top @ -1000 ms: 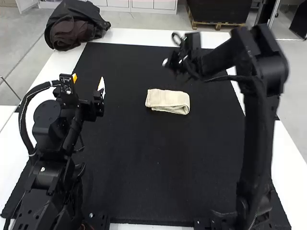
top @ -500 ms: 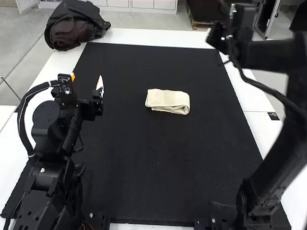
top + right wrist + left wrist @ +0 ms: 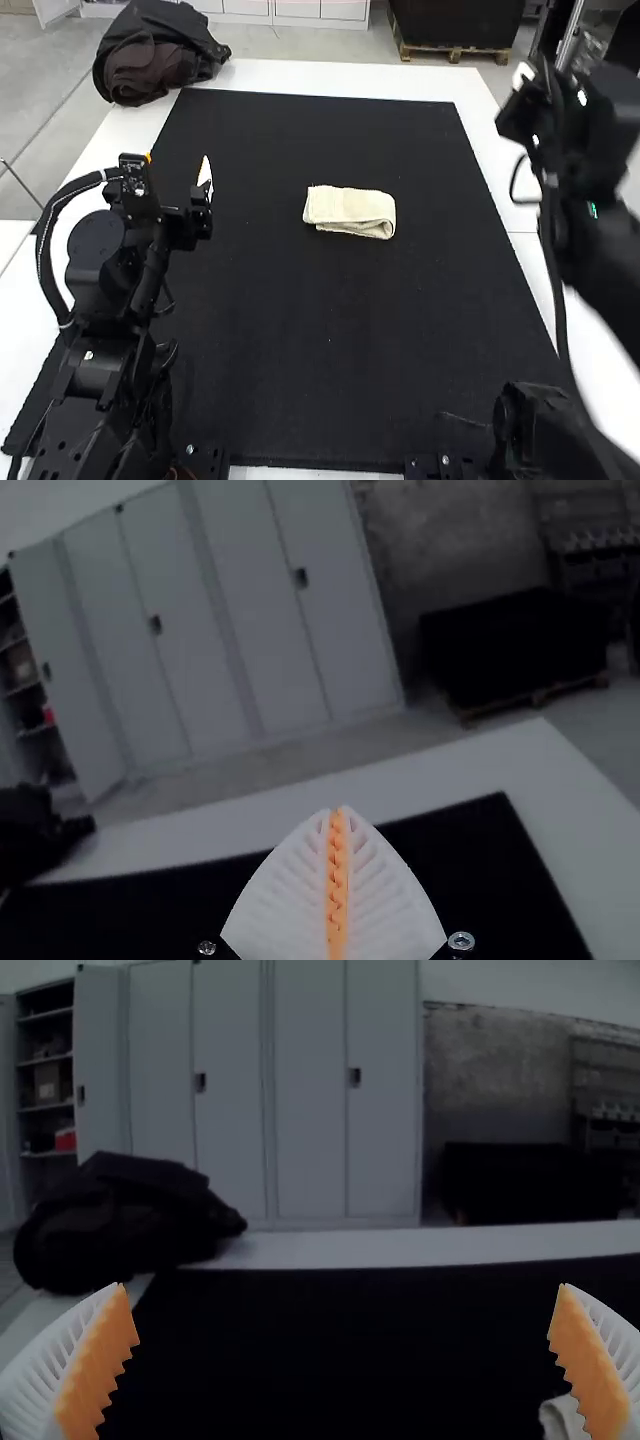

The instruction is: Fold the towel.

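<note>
Jaws pressed together on the right gripper (image 3: 337, 808), spread wide and holding nothing on the left gripper (image 3: 341, 1285); cream fabric towel (image 3: 348, 210) folded on the black mat (image 3: 300, 330).
The right arm (image 3: 590, 160) has swung from over the mat, past the towel, to its own side of the white desk (image 3: 300, 76), while the towel has kept its place and shape: a compact, layered rectangle, flat beyond the mat's middle. That retreat suggests the folding is done or nearly so, perhaps with only a straightening left. A dark, crumpled cloth bundle (image 3: 160, 55) sits at the desk's far-left corner, well apart from the towel, and nothing seems to block either arm's approach.
</note>
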